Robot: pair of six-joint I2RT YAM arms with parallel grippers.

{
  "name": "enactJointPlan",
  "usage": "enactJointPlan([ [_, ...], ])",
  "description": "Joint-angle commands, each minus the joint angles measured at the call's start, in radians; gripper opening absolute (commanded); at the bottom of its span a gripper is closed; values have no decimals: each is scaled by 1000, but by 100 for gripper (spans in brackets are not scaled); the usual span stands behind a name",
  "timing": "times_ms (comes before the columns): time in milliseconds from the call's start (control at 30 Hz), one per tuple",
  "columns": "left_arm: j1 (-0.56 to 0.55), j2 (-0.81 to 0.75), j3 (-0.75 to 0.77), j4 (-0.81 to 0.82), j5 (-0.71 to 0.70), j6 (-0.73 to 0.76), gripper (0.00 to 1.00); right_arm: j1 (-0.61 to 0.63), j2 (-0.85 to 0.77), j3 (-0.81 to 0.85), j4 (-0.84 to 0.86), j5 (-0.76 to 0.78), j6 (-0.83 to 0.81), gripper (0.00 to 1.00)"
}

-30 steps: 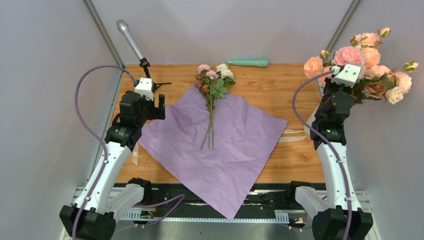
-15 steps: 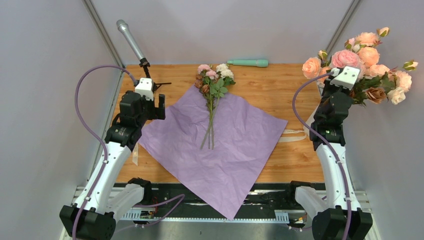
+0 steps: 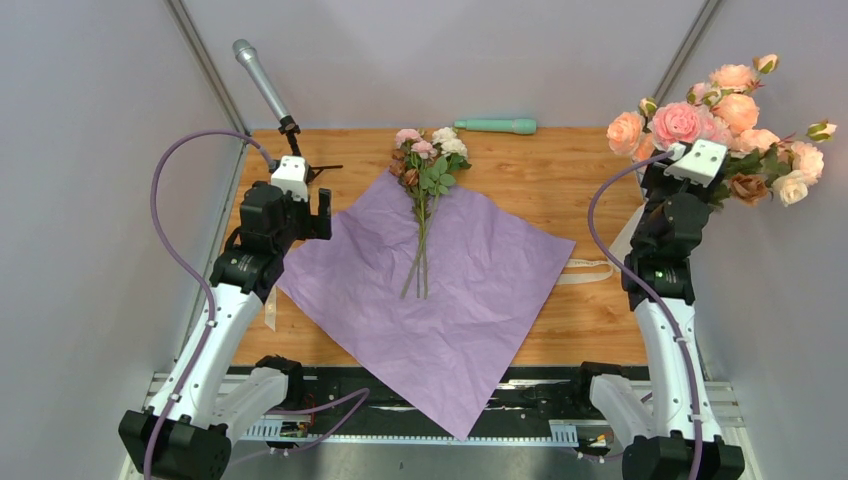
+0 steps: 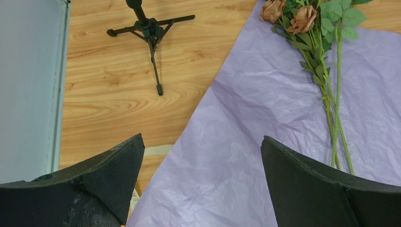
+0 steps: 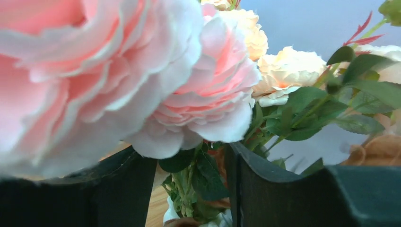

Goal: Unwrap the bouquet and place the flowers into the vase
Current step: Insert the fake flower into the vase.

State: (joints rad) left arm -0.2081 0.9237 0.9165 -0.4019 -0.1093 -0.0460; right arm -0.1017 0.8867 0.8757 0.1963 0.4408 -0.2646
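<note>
The lilac paper [image 3: 470,290] lies spread flat on the wooden table, the bouquet unwrapped. Small pink, white and brown flowers [image 3: 425,160] rest on its far corner, stems pointing toward me; the left wrist view shows the same flowers [image 4: 326,47]. My left gripper [image 4: 201,142] hovers open over the paper's left edge, holding nothing. My right gripper [image 5: 191,156] is raised at the far right among big peach roses [image 3: 735,110]; its jaws stand apart, with green stems and leaves loose in the gap. A white bit of the vase [image 5: 171,215] shows below; the right arm hides the rest.
A cream ribbon [image 3: 590,270] lies beside the paper's right corner, and another strip [image 4: 158,150] pokes out at its left edge. A mint-green cylinder [image 3: 497,126] lies at the back. A microphone on a small tripod [image 4: 151,30] stands at the back left.
My right gripper's jaws have parted and its wrist has shifted slightly right; the peach roses have swayed a little. The left arm, paper and small flowers have not moved.
</note>
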Motion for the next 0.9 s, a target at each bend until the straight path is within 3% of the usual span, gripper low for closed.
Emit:
enactJointPlan([
  [0,-8,-3,-2,20,11,5,100,-4,-68,27,-48,-37,44,57],
  [467,-17,3,-1,21,23,0,100,-4,-183,139,-317,-226,107,90],
  [733,-17,4,-3,19,26,0,100,-4,-215,257,-421,-327,164,97],
  [867,-17,6,-5,22,36,-3,99,-4,-176,358,-489,-494,205,97],
])
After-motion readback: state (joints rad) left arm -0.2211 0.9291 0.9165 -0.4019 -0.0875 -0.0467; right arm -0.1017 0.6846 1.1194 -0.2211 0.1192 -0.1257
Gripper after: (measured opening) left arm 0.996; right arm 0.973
